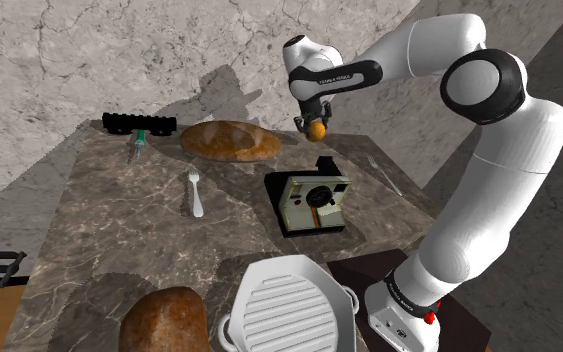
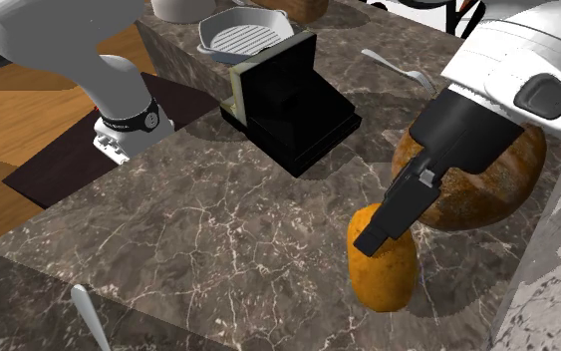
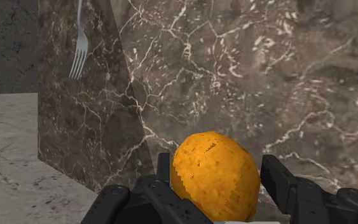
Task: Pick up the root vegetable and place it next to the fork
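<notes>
The worktop (image 1: 99,235) is dark brown marble, polished and threaded with white veins. The root vegetable (image 3: 214,181) has a matt orange skin, finely mottled and a little rough. My claw (image 3: 220,175) is plain black and dull, with no shine, while my arm's shell (image 1: 509,190) is smooth white. The fork (image 3: 77,48) looks like pale, smooth metal. The loaf (image 1: 231,140) has a coarse brown crust. The grill pan (image 1: 284,310) is smooth white with a ribbed face. The wall (image 1: 69,50) is grey veined stone and the floor (image 2: 29,120) is wood boards.
</notes>
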You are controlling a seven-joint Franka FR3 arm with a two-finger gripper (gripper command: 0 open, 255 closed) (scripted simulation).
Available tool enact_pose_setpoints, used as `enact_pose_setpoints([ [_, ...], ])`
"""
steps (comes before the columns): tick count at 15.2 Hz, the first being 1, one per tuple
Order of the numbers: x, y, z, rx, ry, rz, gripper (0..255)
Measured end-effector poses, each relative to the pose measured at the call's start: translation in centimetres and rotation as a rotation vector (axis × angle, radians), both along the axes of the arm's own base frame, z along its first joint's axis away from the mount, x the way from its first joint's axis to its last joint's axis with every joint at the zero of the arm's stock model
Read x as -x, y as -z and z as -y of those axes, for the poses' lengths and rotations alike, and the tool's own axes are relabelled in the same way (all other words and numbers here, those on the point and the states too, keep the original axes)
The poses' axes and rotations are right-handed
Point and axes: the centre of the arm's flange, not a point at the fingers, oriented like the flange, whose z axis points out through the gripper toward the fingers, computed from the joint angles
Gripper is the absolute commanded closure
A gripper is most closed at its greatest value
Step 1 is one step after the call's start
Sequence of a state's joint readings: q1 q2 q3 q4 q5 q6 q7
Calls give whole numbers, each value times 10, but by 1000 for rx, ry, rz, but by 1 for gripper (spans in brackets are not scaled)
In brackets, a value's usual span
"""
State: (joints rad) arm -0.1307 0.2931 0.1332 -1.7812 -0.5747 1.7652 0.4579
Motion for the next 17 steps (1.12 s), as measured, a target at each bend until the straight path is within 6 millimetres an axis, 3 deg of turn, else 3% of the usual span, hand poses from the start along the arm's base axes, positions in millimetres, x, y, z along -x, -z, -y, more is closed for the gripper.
enact_pose_setpoints([
  [12,0,-60,0,0,0,0,255],
  [17,17,-64,-49,-1,-1,-1,255],
])
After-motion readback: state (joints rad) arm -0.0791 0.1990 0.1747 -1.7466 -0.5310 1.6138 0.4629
